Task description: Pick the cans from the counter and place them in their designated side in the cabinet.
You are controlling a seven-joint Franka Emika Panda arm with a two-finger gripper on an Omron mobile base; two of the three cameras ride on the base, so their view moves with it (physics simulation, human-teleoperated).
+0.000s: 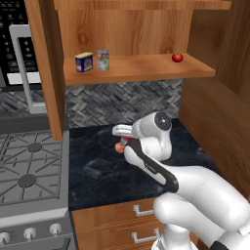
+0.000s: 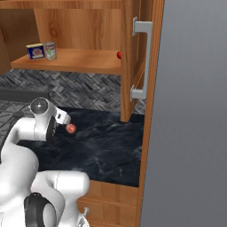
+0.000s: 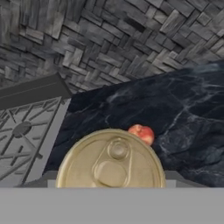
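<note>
Gripper partly closed on a can, low over the bench.

My gripper sits at a middling width, clamped on the small metal can with a pale gold pull-tab lid, which the hand view shows from above, pressed close at its bottom edge. The white arm is folded low and reaches forward over the dark black marbled stone bench, wrist level, facing the grey herringbone backsplash. A small round red-orange fruit lies on the bench just past the can. On the plank shelf of the open brown wooden cabinet, the second can with the greenish multicoloured label stands upright beside a squat blue-and-yellow tin.
</note>
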